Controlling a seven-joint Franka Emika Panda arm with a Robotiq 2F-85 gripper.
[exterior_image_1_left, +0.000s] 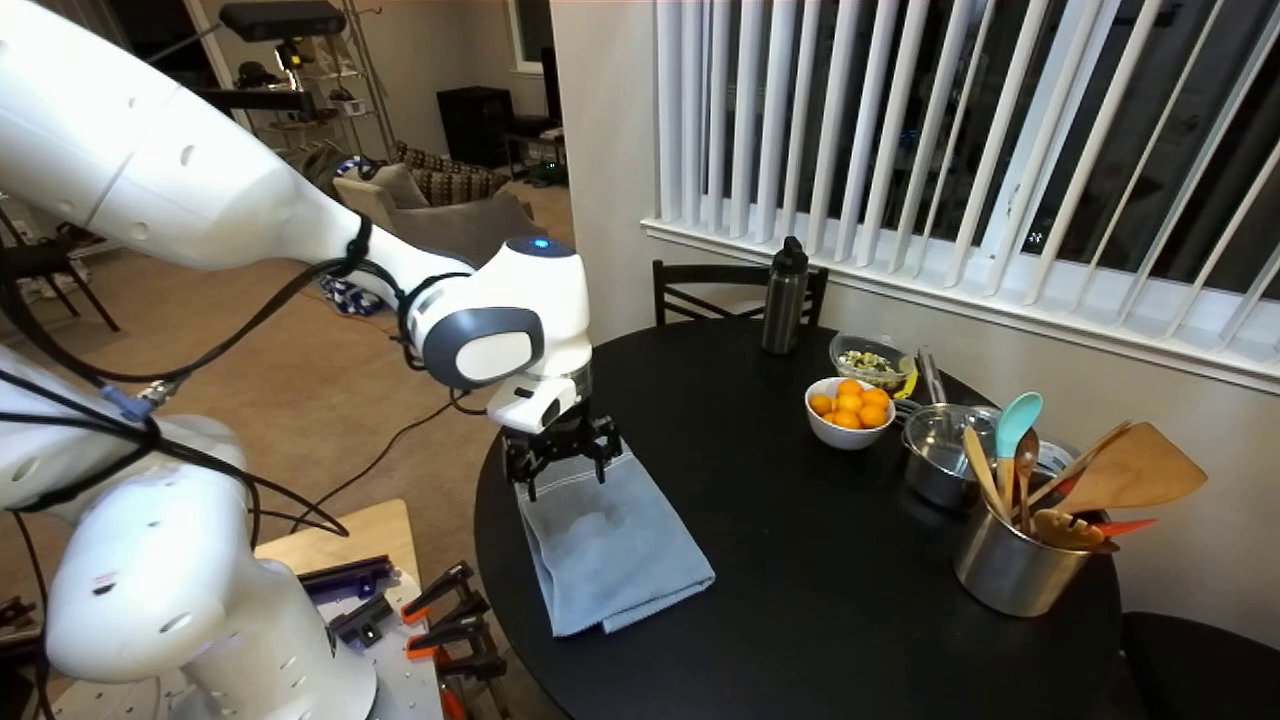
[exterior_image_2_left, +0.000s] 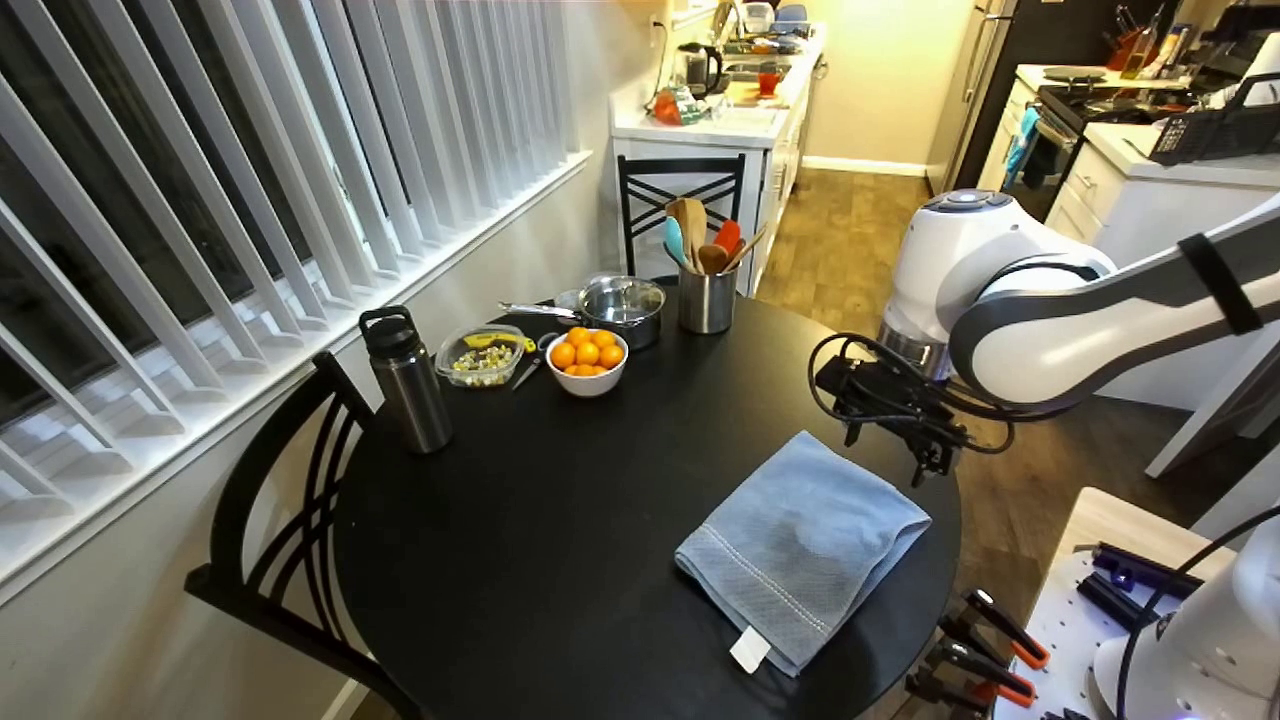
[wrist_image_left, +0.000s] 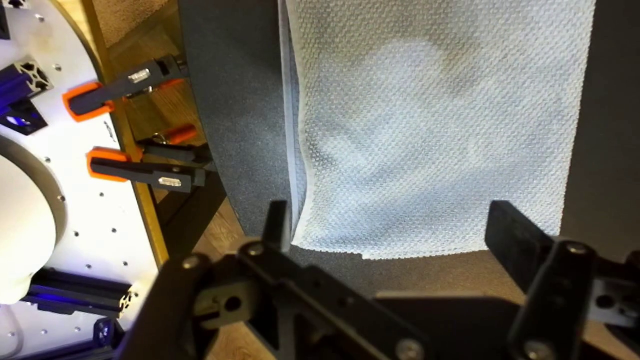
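Tool (exterior_image_1_left: 567, 487), its jaws spread wide, hangs above one end of a folded blue cloth (exterior_image_1_left: 620, 550) that lies flat on a round black surface (exterior_image_1_left: 780, 560); well apart stands a white bowl (exterior_image_1_left: 835, 434) of oranges (exterior_image_1_left: 848, 404).

Tool (exterior_image_2_left: 886, 457) nr blu cloth (exterior_image_2_left: 805, 545)
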